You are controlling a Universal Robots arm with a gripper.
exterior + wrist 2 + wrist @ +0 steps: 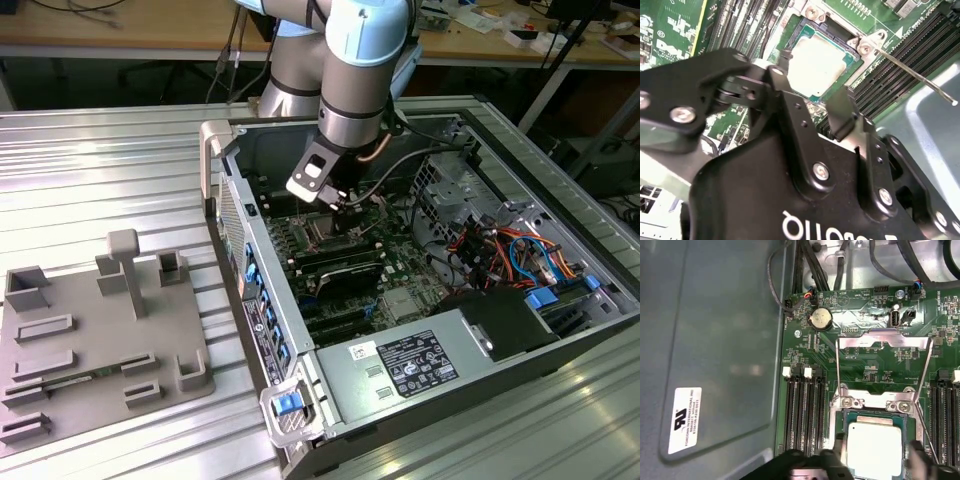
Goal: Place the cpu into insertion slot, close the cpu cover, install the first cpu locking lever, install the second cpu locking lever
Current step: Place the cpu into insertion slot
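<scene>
In the exterior view, the arm is reaching down into the open computer case (258, 300). The gripper (335, 200) is hanging right over the insertion slot (322, 230) on the green board (400, 275).

In the second wrist view, the cpu (815, 62) is lying flat in the slot with its shiny side facing up. The two black fingers (840, 117) are about half open, one on each side of the chip, and I think they are pinching nothing. The chip is slightly oblong, so two sides are longer, and its edges are lining up with the slot's edges. A thin locking lever (910, 67) is sticking out on a slant from the slot's corner, and nothing is hooking it down.

In the first wrist view, the cpu cover (883, 340) is standing up on its hinge. It is on the far side of the slot from the gripper, with the chip lying between them. Its hinge edge is running along that far edge of the slot.
</scene>
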